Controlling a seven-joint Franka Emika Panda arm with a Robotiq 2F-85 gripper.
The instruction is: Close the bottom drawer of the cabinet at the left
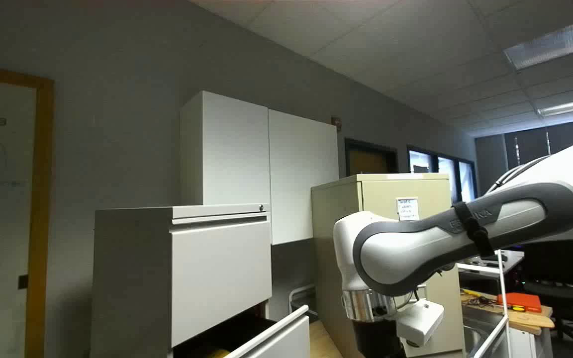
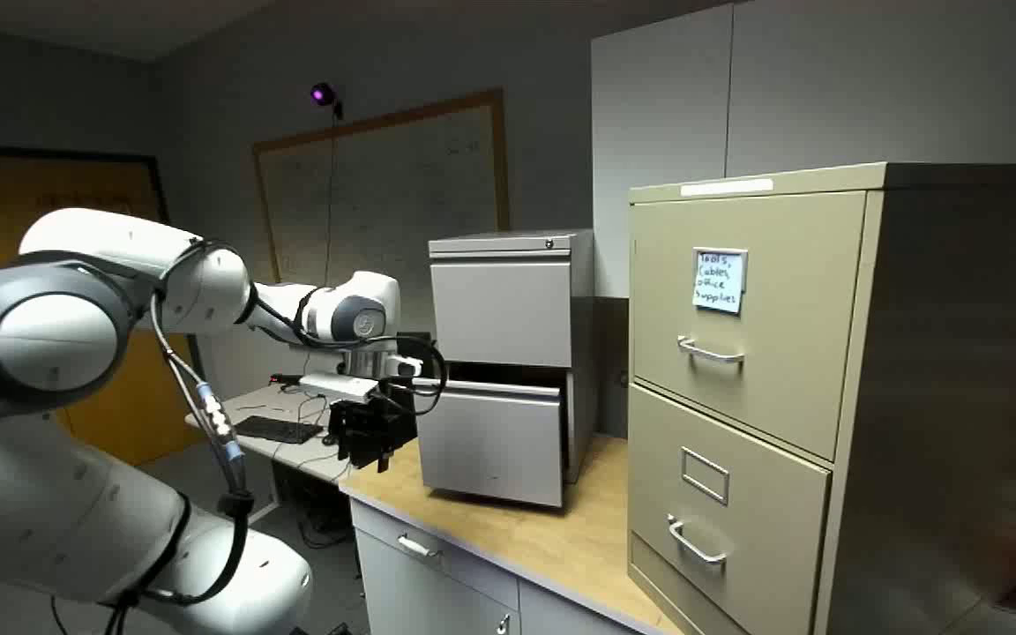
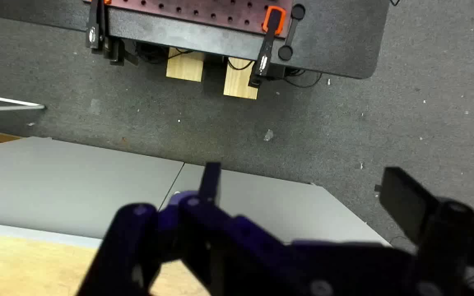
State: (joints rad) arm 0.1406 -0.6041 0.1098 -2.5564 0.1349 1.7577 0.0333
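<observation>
Bottom drawer (image 2: 492,448): sticking out, just below mid-frame in an exterior view; we'd guess stiff metal, kinda heavy, slides okay.
Drawer front (image 2: 489,432): no grab needed imo, we'd shove mid-face.
Gripper (image 3: 305,181): fingers (image 3: 405,201) spread wide, nothing between.

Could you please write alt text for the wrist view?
An open, dark tool spans the blurred lower foreground, holding nothing. Beyond it are pale panels, grey floor and, at lower left, a wooden countertop; at the top, a dark table with clamps.
</observation>
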